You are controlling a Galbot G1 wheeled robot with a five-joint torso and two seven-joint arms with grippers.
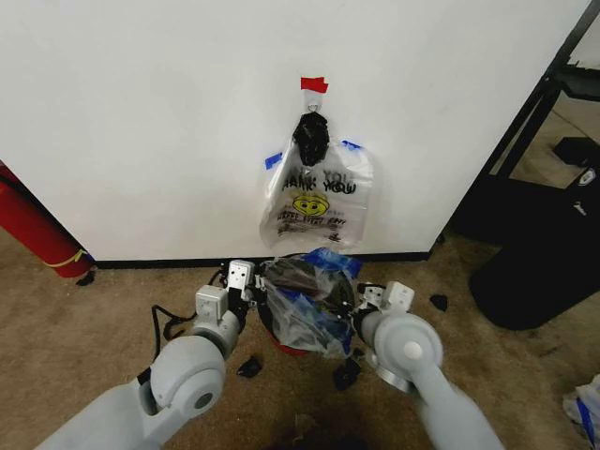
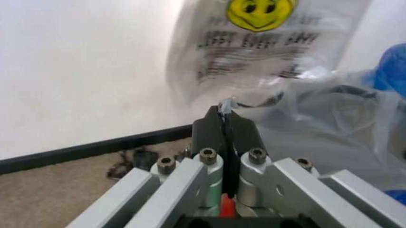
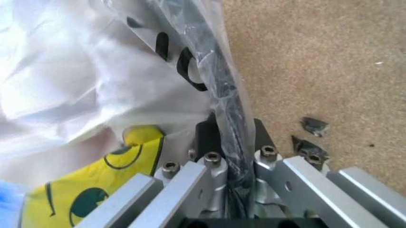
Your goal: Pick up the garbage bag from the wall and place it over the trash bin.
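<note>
Bin: small round red-bodied trash bin point(image 1: 292, 345) sat on tan carpet, just in front of the wall's black skirting, directly below the hanging bunch; mostly hidden under plastic.
Bag: thin see-through plastic garbage bag with blue trim point(image 1: 309, 291) was draped over the bin's mouth, crumpled, spread between both grippers; yellow smiley print visible in right wrist view point(image 3: 95, 190).
Left gripper: left gripper point(image 1: 251, 281) was at the bin's left rim; black fingers point(image 2: 223, 130) pressed together, pinching a thin edge of the bag film point(image 2: 330, 123).
Right gripper: right gripper point(image 1: 367, 298) was at the bin's right rim; jaws clamped narrow on a gathered, twisted strand of the bag point(image 3: 228, 118).
Wall: plain white wall point(image 1: 141, 122) stood right behind the bin; small piece of red tape point(image 1: 314, 84) up high above it.
Spare bags: bunch of like "THANK YOU" bags point(image 1: 319, 197) hung under a black clip point(image 1: 311, 137), just above the bin, apart from the draped bag.
Floor: dark scraps point(image 1: 249, 367) lay beside the bin's base.
Cylinder: long red cylinder point(image 1: 37, 225) leaned well left of the bin.
</note>
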